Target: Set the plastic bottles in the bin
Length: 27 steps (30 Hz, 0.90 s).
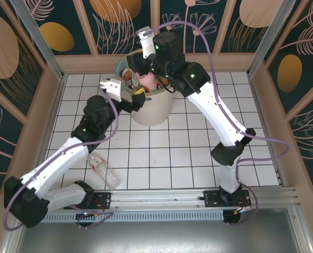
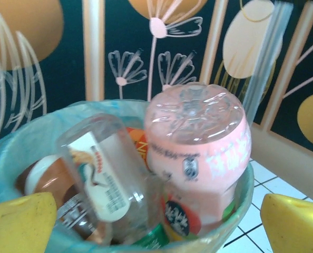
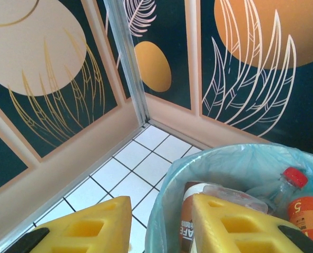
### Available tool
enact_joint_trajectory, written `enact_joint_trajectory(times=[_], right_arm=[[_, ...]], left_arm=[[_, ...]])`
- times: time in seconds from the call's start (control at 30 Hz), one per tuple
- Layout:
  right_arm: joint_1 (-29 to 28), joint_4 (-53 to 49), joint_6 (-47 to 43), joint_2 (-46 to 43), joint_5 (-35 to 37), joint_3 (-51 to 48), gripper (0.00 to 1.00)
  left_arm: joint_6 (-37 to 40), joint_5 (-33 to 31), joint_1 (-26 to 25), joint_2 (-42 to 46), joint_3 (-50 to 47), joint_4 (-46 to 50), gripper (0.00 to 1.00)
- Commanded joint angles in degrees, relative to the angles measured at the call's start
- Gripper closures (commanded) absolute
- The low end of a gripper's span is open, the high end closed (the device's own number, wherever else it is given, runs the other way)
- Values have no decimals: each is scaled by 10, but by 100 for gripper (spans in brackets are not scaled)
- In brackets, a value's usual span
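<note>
- On the tabletop, top view: one bottle lies by the left arm, well apart from the bin, with open tiles around it.
- Left wrist: the left pincer is apart and empty at the rim. The bottles are heaped to the brim, so the job looks nearly done.
- Right wrist: the right pincer is apart and empty over the rim, with the corner wall near.
</note>
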<state>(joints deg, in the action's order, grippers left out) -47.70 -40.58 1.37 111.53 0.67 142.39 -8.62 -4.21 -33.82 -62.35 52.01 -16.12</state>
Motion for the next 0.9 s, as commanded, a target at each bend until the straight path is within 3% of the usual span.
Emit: enact_joint_trajectory(times=[0.0, 0.23, 0.43, 0.6, 0.87], right_arm=[[-13, -10, -27, 15, 36, 12, 65], [19, -91, 20, 22, 45, -39, 64], [58, 33, 46, -91, 49, -286, 65], [88, 104, 61, -141, 39, -404, 65], [95, 116, 50, -103, 13, -423, 65]], left_arm=[[-15, -38, -2, 81, -39, 25, 2], [-39, -112, -1, 187, -66, 106, 1], [-75, -133, -2, 207, -77, 143, 1], [-97, -140, -2, 206, -84, 145, 2], [-124, -182, -3, 191, -65, 186, 1]])
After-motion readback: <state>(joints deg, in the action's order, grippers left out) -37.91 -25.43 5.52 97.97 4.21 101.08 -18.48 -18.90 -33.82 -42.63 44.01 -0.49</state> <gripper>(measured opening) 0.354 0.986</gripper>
